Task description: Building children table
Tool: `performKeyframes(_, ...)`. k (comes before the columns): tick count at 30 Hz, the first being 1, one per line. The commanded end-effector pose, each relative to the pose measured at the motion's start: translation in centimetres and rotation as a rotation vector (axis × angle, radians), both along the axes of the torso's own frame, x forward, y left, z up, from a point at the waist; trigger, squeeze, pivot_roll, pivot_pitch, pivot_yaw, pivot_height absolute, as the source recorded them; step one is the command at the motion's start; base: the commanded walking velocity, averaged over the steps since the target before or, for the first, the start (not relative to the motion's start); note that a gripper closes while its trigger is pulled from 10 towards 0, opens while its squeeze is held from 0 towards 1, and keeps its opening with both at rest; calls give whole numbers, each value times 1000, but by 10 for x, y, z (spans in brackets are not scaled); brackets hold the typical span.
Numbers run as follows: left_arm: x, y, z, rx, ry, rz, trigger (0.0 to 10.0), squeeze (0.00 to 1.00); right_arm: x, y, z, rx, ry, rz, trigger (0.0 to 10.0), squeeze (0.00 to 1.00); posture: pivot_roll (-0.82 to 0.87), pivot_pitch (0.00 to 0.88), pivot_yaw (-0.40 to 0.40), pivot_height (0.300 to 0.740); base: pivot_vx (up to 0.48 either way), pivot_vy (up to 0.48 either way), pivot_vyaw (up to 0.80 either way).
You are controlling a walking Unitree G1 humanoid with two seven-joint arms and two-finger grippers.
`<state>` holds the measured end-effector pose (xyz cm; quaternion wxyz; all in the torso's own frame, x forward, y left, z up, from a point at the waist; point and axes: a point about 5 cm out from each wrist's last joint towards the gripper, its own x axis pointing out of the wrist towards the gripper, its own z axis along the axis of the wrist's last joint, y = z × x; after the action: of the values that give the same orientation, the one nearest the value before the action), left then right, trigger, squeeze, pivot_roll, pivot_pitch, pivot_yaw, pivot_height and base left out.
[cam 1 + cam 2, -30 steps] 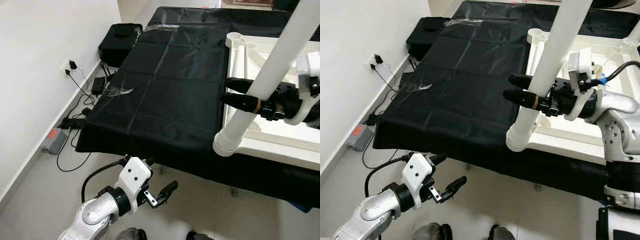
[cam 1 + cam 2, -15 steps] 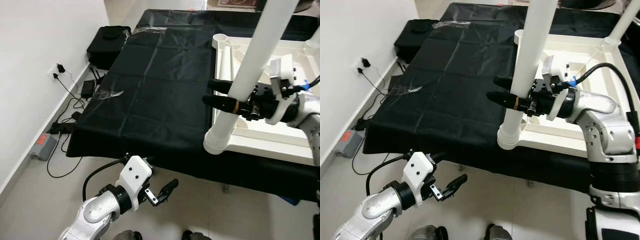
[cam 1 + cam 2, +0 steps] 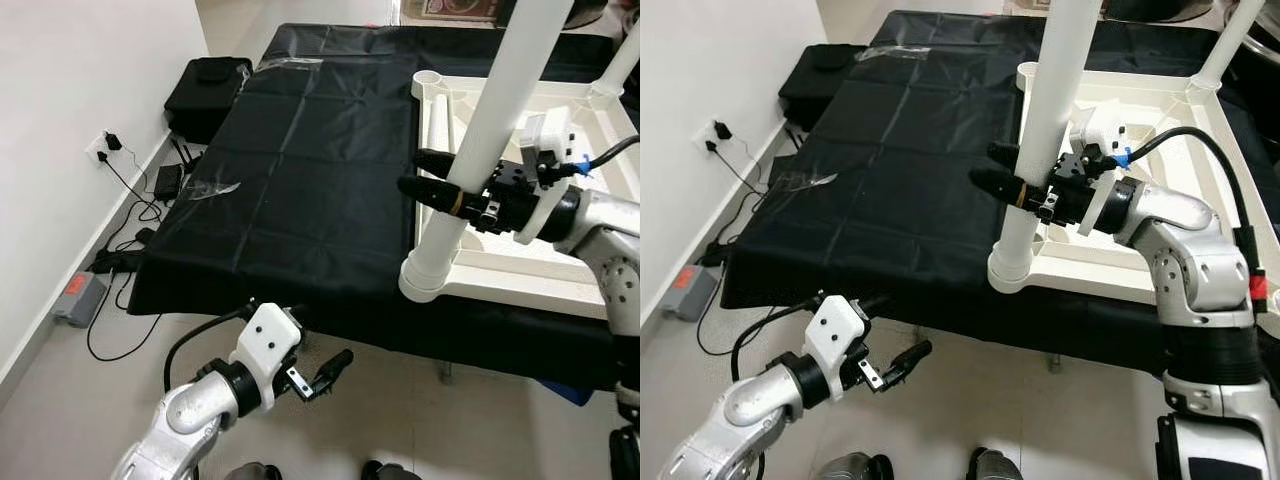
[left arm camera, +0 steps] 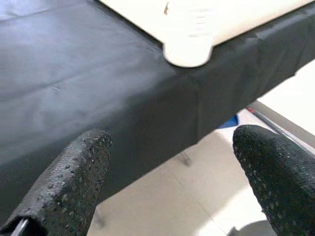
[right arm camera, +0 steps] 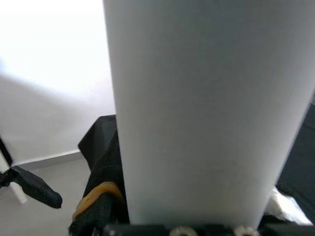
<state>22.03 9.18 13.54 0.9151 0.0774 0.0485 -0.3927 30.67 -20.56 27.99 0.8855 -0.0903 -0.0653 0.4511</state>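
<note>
A white children's table top (image 3: pixel 520 288) lies upside down on a surface covered with black cloth (image 3: pixel 320 150). A long white leg (image 3: pixel 490 140) stands in its near left corner socket (image 3: pixel 425 280), leaning slightly. My right gripper (image 3: pixel 411 170) is shut on this leg about a third of the way up; the leg (image 5: pixel 206 108) sits right against the wrist camera. A second white leg (image 3: pixel 1230 40) rises at the far right corner. My left gripper (image 3: pixel 895 330) hangs low before the cloth's front edge, open, with nothing between its fingers (image 4: pixel 74 177).
A white wall runs along the left, with a socket and cables (image 3: pixel 105 150) and a power strip (image 3: pixel 75 297) on the floor. A black bag (image 3: pixel 205 85) lies by the far left corner. Clear plastic wrap (image 3: pixel 215 187) lies on the cloth.
The camera has shifted, so more of my right arm shows. The right gripper keeps its hold on the leg, which looks a little more upright. The left gripper hangs as before.
</note>
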Motion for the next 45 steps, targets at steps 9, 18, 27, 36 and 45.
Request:
performKeyframes(9,13,10,1,25,-32,48,10000,0,5,1,-43,-26,183,-127,0,0,155,198,34,740,0,0,0)
performKeyframes(18,16,10,1,25,-44,49,10000,0,15,2,-54,-1,243,-269,0,0,154,201,31,740,0,0,0)
performKeyframes(27,16,11,0,24,-44,52,10000,0,21,-4,-64,16,281,-415,0,0,156,207,31,740,0,0,0)
performKeyframes(36,19,11,1,26,-50,51,10000,0,22,5,-60,53,229,-466,0,0,152,209,34,740,0,0,0)
performKeyframes(45,22,12,2,28,-56,52,10000,0,21,14,-61,69,217,-508,0,0,153,211,35,740,0,0,0)
